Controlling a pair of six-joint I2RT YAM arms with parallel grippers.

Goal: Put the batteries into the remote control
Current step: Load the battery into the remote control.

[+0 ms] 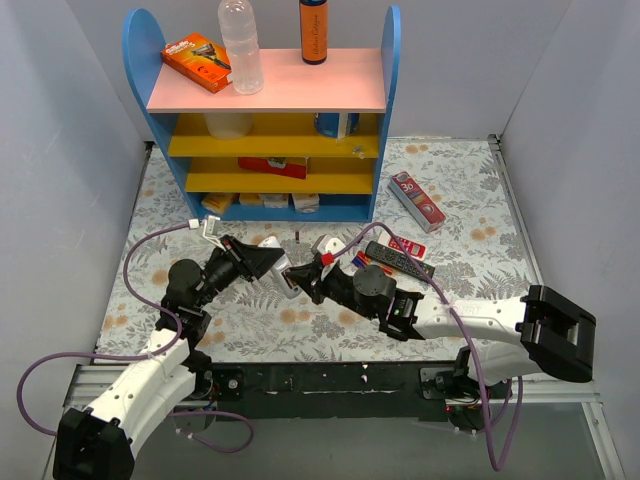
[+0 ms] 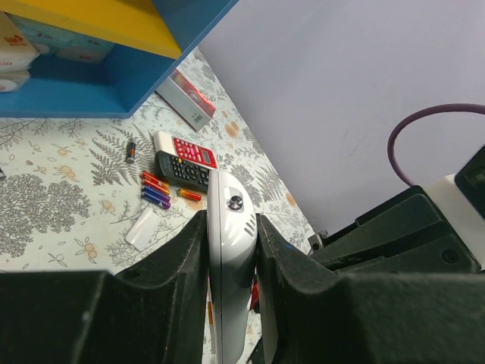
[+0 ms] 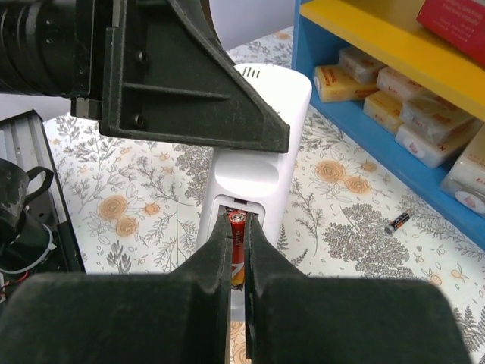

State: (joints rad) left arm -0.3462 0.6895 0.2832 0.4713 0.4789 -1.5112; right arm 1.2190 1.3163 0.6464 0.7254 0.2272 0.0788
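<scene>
The left gripper has its jaws closed on the flanks of a slim white plastic remote control, holding it clear of the floral-patterned bench. In the left wrist view the remote's long axis runs across the fingers.

In the right wrist view the remote's back faces the right gripper, with its battery bay open. That gripper's jaws are narrow and pinch a red-orange cylindrical battery. The cell lies lengthwise, in line with the remote, with its metal tip pointing into the mouth of the bay. Whether it is seated there cannot be told.

A row of loose red-orange and dark blue batteries lies on the bench just beside a black button-covered remote. A small white oblong piece lies near them. One dark battery lies apart, nearer the blue shelf unit. A long red-and-white box lies to the right of the shelf.
</scene>
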